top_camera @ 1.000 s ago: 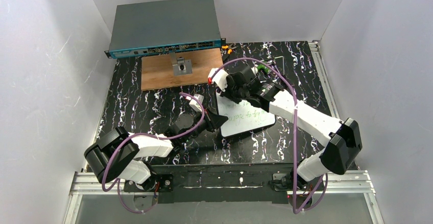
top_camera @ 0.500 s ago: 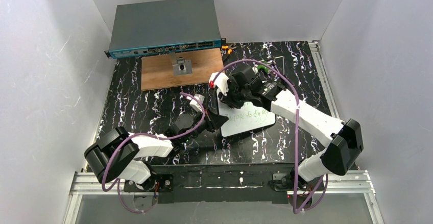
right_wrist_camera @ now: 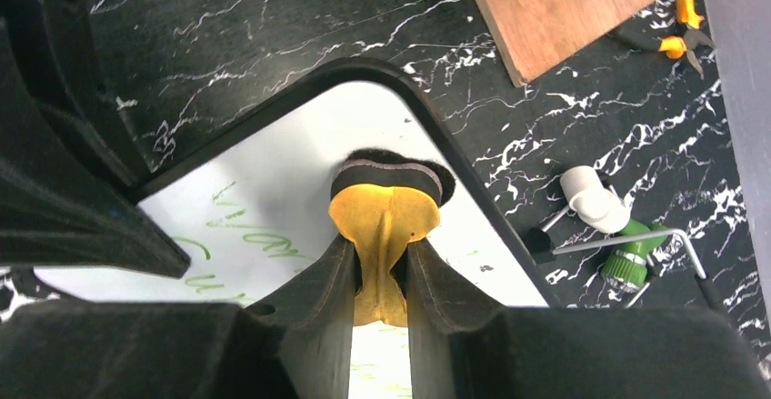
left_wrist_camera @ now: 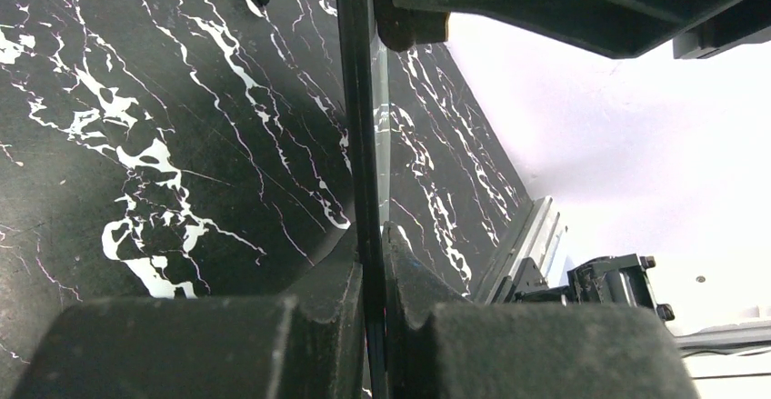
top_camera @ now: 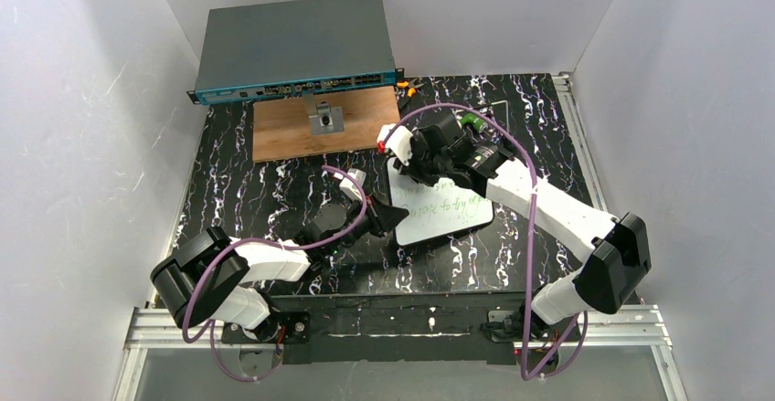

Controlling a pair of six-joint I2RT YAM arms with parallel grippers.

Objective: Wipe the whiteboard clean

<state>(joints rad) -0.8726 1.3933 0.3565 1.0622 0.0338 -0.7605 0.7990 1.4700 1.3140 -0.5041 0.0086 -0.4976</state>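
Over the last second my right claw has drawn the eraser back toward the far corner of the whiteboard, and it now sits pressed just inside that rounded corner; the stroke has uncovered rather than removed the green handwriting, which still runs across the middle of the board, so I judge the wiping barely begun and the next pass must come down over those lines; my left claw has not stirred, its jaws together on the board's near-left edge, holding it up off the counter so it cannot skate under the rubbing; the right jaws are clamped on the eraser's yellow body, which bulges softly between them like sponge, with a dark felt pad at its tip meeting the board; the board itself is flat, glossy white with a thin dark rim, held slightly askew above the middle of the black, white-veined counter; from the left wrist it shows only as a thin dark strip held edge-on; beyond it lies a matt brown wooden board, well apart.
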